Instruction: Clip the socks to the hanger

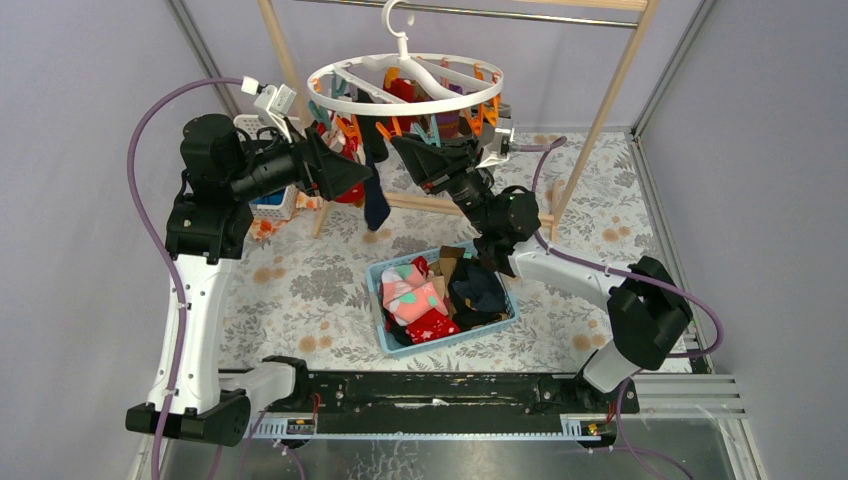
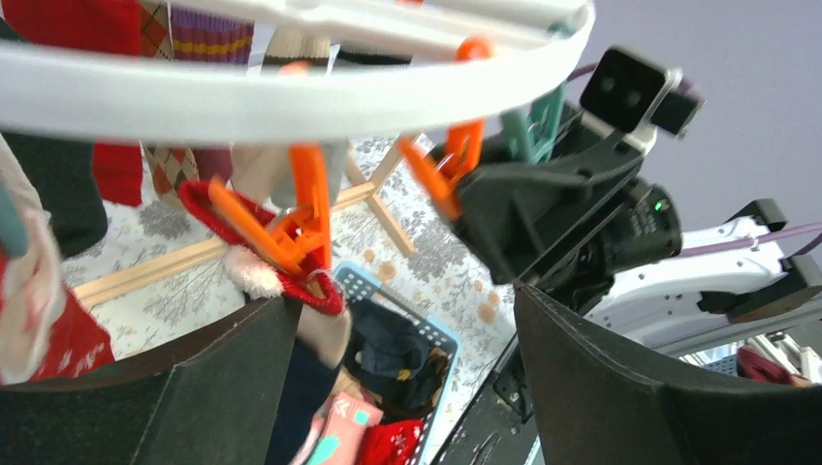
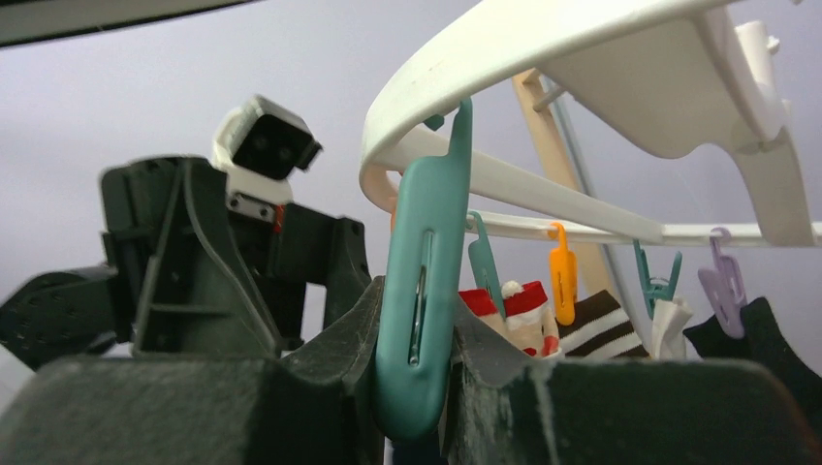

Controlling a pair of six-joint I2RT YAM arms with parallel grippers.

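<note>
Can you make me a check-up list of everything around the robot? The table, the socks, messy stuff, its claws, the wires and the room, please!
Surface: table covered with a flowery cloth.
Job's things: round white hanger hangs on the wooden rack, some socks already clipped on; spare socks lie in the blue basket.
Clutter: small white basket with something blue inside, behind the left arm.
Grippers: left gripper open, right by a red sock in an orange clip; right gripper squeezing a teal clip on the hanger.
Cables: purple cables loop off both arms.
Surroundings: plain lilac walls.
</note>
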